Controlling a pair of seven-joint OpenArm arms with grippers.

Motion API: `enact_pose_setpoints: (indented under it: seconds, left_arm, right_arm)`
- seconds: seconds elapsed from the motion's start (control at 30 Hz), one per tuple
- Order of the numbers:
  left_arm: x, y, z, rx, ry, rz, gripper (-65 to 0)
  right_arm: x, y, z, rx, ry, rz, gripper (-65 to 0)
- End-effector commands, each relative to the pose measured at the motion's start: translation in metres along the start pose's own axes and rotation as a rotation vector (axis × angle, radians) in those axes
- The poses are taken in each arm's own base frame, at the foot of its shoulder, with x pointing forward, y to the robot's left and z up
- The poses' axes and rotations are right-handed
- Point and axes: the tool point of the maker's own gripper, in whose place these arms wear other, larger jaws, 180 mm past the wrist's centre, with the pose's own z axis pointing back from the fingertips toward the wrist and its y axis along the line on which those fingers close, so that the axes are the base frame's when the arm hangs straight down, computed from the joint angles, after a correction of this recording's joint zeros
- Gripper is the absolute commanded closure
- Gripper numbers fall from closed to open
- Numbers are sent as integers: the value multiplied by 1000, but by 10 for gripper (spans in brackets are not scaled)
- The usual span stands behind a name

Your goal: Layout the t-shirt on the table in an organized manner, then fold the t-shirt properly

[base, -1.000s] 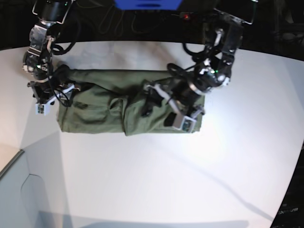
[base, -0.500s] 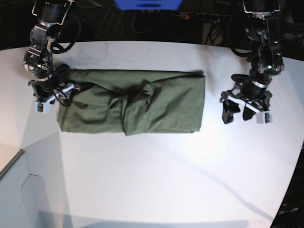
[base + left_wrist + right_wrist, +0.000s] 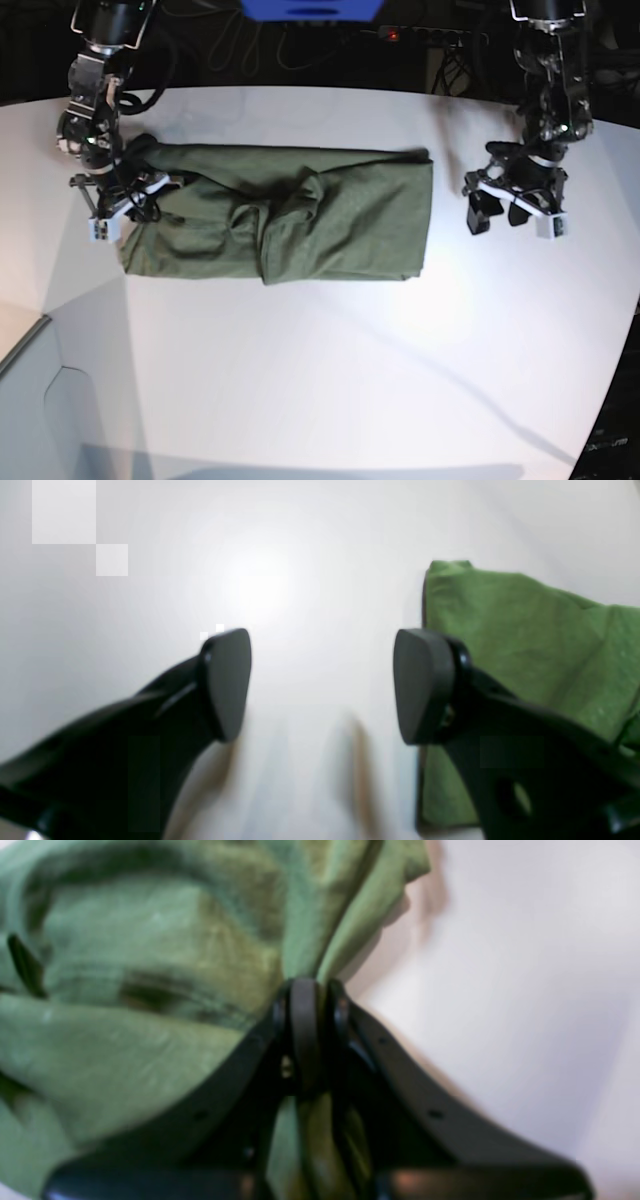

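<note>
t-shirt (image 3: 280,215): you've got it lying as a long olive-green band across the far half of the table (image 3: 330,380), running side to side in the base view. Lumpy bunch of wrinkles near its middle; the end nearest your left arm is a straight, flat edge.

right gripper (image 3: 305,1005): your jaws are pinched tight on a gathered pleat of green cloth. In the right wrist view the fabric fans out above the pinch and also shows below, between the fingers. In the base view it (image 3: 112,205) sits on the shirt's end on that view's left, and the cloth there is pulled into a bunch.

left gripper (image 3: 322,685): your jaws are spread wide, nothing between them, only bare white tabletop below. In the base view it (image 3: 512,208) is off the shirt, just beside its straight end, over the table.

left wrist view: the shirt's edge and a corner (image 3: 525,645) show beside the one finger, partly behind it. The fingers' shadows are blurred on the table.
</note>
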Motion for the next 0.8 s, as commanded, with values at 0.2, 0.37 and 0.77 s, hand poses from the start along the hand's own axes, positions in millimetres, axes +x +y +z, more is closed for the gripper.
enact_pose_setpoints:
  seconds: [0.2,0.37,0.77]
  left_arm:
    - [15,-1,0,-12,-45,-7,-431]
    - [15,-6,-2,-22,-45,-8,-431]
    - [-15,-28,-34,-80,59,-1,-432]
  right_arm:
    - [64,39,26,81,-207,55,0]
    - [86,70,44,123,-282,91,0]
    - [114,195,70,412,-381,249,0]
